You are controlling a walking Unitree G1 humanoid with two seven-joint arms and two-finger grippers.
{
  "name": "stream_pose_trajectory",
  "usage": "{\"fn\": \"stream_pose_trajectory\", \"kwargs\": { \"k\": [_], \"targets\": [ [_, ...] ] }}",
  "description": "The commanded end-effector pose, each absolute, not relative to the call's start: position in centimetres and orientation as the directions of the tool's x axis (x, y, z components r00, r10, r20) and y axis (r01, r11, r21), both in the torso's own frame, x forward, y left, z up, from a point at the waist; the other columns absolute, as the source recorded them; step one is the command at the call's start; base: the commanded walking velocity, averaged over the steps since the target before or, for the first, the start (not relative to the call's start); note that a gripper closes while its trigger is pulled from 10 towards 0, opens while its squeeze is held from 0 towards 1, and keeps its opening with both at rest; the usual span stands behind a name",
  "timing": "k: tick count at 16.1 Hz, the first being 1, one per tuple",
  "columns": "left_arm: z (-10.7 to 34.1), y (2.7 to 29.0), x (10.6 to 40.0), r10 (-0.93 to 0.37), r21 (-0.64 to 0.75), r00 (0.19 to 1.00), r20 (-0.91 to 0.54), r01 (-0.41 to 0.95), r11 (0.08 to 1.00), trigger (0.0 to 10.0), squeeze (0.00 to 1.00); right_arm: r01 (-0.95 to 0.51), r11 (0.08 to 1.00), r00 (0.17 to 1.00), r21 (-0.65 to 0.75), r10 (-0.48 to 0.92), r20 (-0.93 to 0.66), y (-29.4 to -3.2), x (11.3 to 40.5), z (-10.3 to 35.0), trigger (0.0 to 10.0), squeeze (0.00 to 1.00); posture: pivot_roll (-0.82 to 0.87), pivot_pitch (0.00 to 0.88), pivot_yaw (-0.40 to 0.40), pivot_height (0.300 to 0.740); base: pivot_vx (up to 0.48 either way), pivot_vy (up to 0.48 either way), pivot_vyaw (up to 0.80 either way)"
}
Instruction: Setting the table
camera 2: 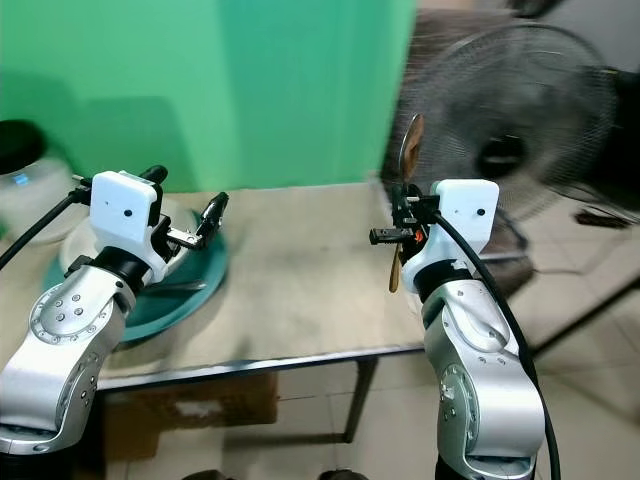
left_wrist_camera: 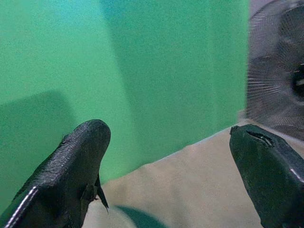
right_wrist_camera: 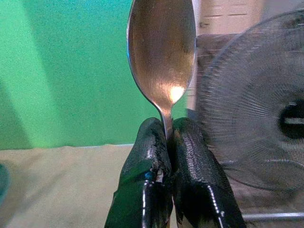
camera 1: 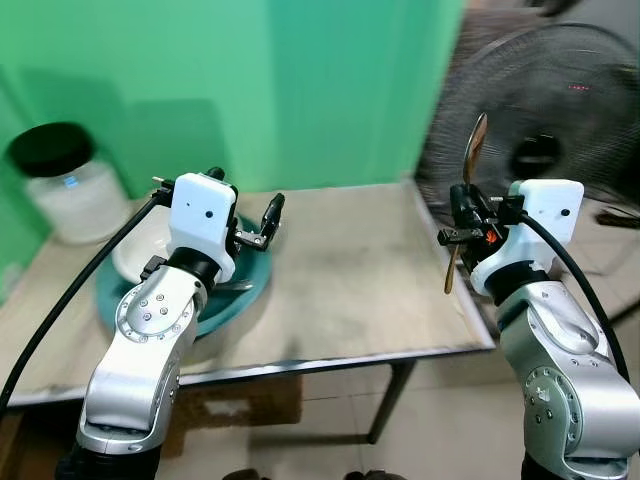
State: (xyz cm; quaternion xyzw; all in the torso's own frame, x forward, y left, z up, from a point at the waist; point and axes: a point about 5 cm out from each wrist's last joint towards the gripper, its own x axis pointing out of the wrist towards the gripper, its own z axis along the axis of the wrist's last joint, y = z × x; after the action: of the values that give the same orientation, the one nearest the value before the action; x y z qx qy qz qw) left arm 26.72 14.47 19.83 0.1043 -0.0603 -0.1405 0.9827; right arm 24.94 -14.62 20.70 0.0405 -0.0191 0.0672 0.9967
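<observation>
Setting the table, left to right: a lidded jar (camera 1: 65,180) stands at the far left of the table (camera 1: 350,290); beside it a teal plate (camera 1: 245,285) carrying a white bowl (camera 1: 135,250) marks the place setting; the left end effector (camera 1: 255,225) hovers over the plate with fingers spread and empty, probably ready to adjust the setting; the right end effector (camera 1: 462,232) clamps a spoon (camera 1: 474,150) by its neck, bowl upward, above the table's right edge, apparently so it can be laid beside the plate; a fan (camera 1: 560,100) stands behind
</observation>
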Motion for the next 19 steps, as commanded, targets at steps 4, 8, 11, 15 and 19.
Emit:
{"fn": "stream_pose_trajectory", "kwargs": {
  "k": [4,8,11,15,19],
  "targets": [
    [20.29,14.54,27.09,-0.288,0.252,0.952,0.100,0.256,0.933,10.0,0.00,-0.134,0.987,0.990,0.084,0.130,0.058,-14.69,24.93,20.96,10.0,0.00,0.08,0.000,-0.002,0.740,0.000,-0.120,-0.40],
    [20.37,14.43,27.08,-0.301,0.212,0.948,0.108,0.273,0.938,10.0,0.00,-0.132,0.988,0.990,0.084,0.127,0.061,-14.64,24.96,20.99,10.0,0.00,0.08,0.000,0.001,0.740,0.000,0.052,-0.40],
    [20.67,14.31,27.19,-0.303,0.255,0.945,0.122,0.265,0.930,10.0,0.00,-0.130,0.988,0.990,0.084,0.125,0.063,-14.62,24.91,21.01,10.0,0.00,0.08,0.000,0.006,0.740,0.000,-0.029,0.00],
    [20.43,14.17,27.35,-0.313,0.230,0.944,0.106,0.283,0.931,10.0,0.00,-0.125,0.988,0.991,0.085,0.120,0.062,-14.66,24.87,20.98,10.0,0.00,0.08,0.000,0.012,0.740,0.000,-0.360,-0.60],
    [20.45,14.16,27.49,-0.320,0.220,0.941,0.112,0.290,0.931,10.0,0.00,-0.118,0.989,0.992,0.088,0.113,0.062,-14.75,24.87,20.89,10.0,0.00,0.07,0.000,0.017,0.740,0.000,0.470,-0.20]
  ]
}}
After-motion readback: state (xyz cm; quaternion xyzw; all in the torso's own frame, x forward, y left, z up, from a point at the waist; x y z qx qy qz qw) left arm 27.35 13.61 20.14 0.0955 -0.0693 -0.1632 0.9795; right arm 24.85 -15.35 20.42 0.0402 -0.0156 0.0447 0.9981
